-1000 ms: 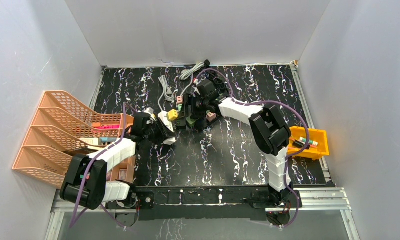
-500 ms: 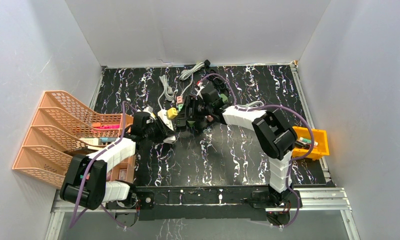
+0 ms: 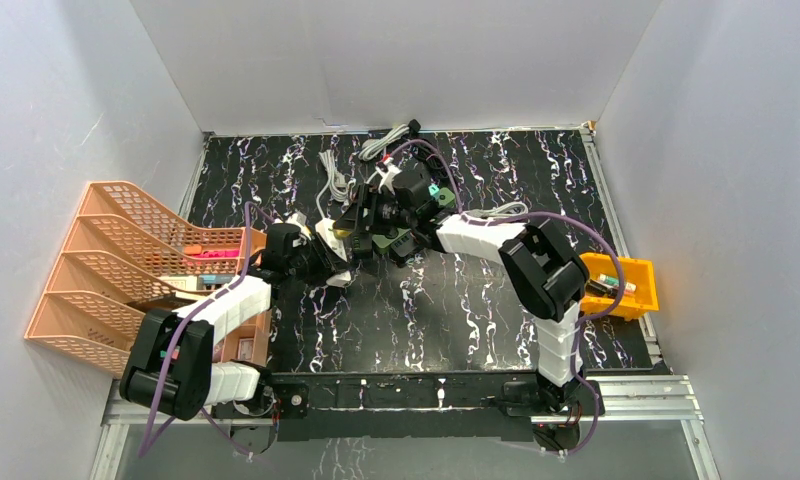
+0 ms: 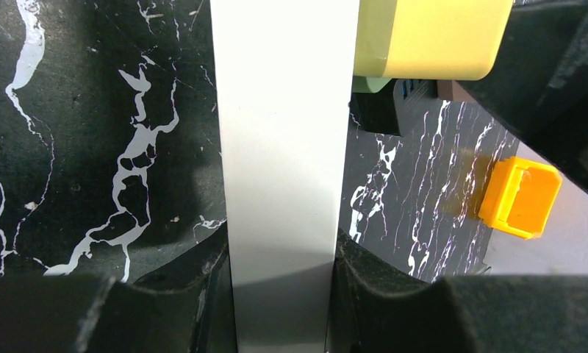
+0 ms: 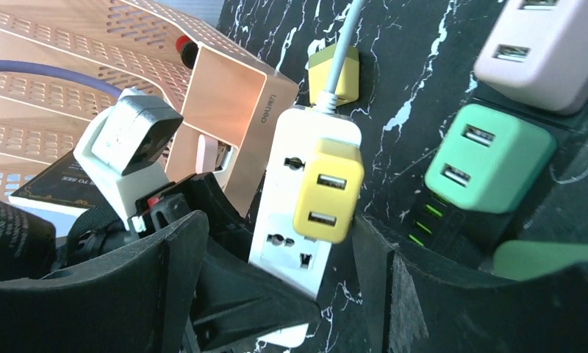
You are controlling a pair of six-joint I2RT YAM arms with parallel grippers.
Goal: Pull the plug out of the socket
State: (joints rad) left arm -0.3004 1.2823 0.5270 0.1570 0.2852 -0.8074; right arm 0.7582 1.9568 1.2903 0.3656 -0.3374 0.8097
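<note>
Black, white-veined tabletop (image 3: 476, 300) ran between plain pale walls (image 3: 376, 60), and the crowding was all toward twelve o'clock. At nine o'clock stood a peach mesh file tray (image 3: 106, 270); at three o'clock sat a yellow bin (image 3: 616, 260), well apart from the work. Grey cables (image 3: 331, 170) lay coiled near the back edge.

Just left of centre the left gripper (image 4: 280, 257) was clamped on the white socket strip (image 5: 295, 147), one finger pressed against each long side. The yellow plug (image 5: 328, 191), with two USB ports on its face, sat seated in that strip.

From one o'clock the right gripper (image 5: 280, 228) reached in with its fingers spread wide. Strip and plug lay between them in the wrist view, and I could not see either pad touching the plug.

Room was tight. A green adapter (image 5: 489, 158) sat at three o'clock of the plug, mounted on a black strip (image 5: 431, 213) and close to the right finger. A lilac adapter (image 5: 548, 44) lay beyond it. At twelve o'clock the strip's cord ran past a small yellow block (image 5: 334, 70).
</note>
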